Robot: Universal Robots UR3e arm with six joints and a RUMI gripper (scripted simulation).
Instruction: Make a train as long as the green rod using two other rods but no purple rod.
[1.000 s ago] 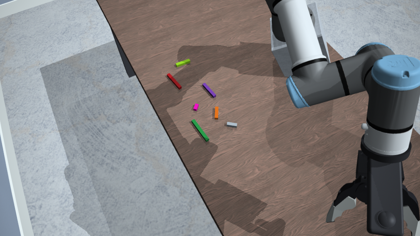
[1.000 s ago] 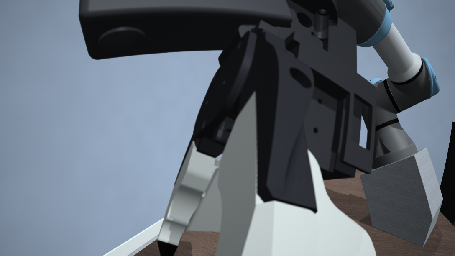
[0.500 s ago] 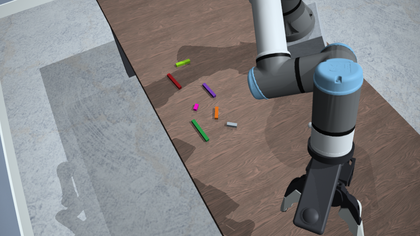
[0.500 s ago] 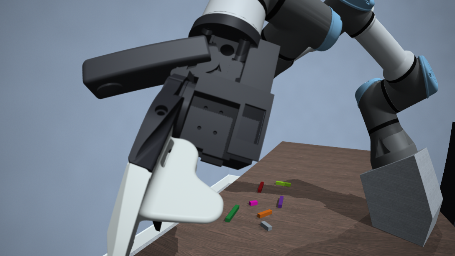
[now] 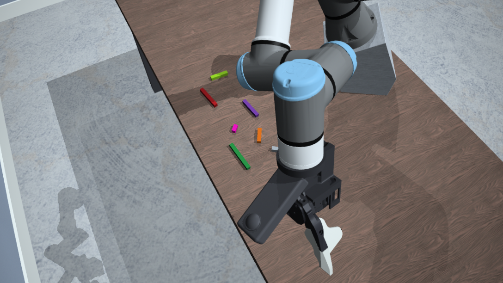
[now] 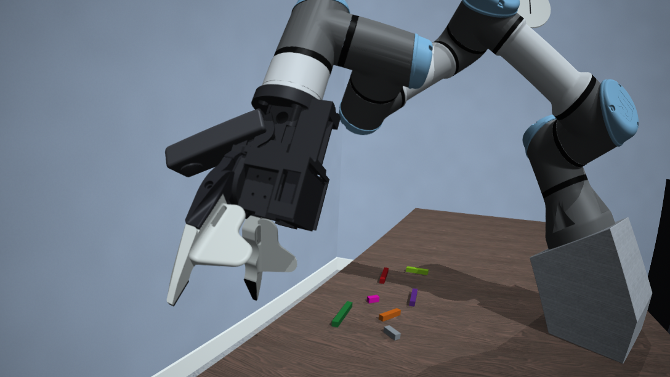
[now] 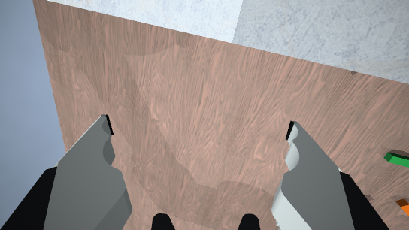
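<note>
The green rod (image 5: 239, 156) (image 6: 342, 313) (image 7: 398, 158) lies flat near the table's left edge. Around it lie a magenta rod (image 5: 234, 128) (image 6: 372, 298), an orange rod (image 5: 259, 135) (image 6: 389, 314) (image 7: 404, 207), a grey rod (image 5: 273, 148) (image 6: 391, 332) partly hidden by the arm, a purple rod (image 5: 250, 107) (image 6: 412, 296), a red rod (image 5: 208, 97) (image 6: 383, 275) and a lime rod (image 5: 218, 75) (image 6: 416, 270). All lie apart from one another. My gripper (image 5: 323, 246) (image 6: 213, 297) (image 7: 201, 119) is open and empty, high above bare table in front of the rods.
The wooden table (image 5: 386, 175) (image 6: 468, 243) (image 7: 207, 75) has its long edge just left of the rods, with grey floor (image 5: 105, 140) below. The robot's grey base block (image 5: 372, 73) (image 6: 590, 290) stands at the back right.
</note>
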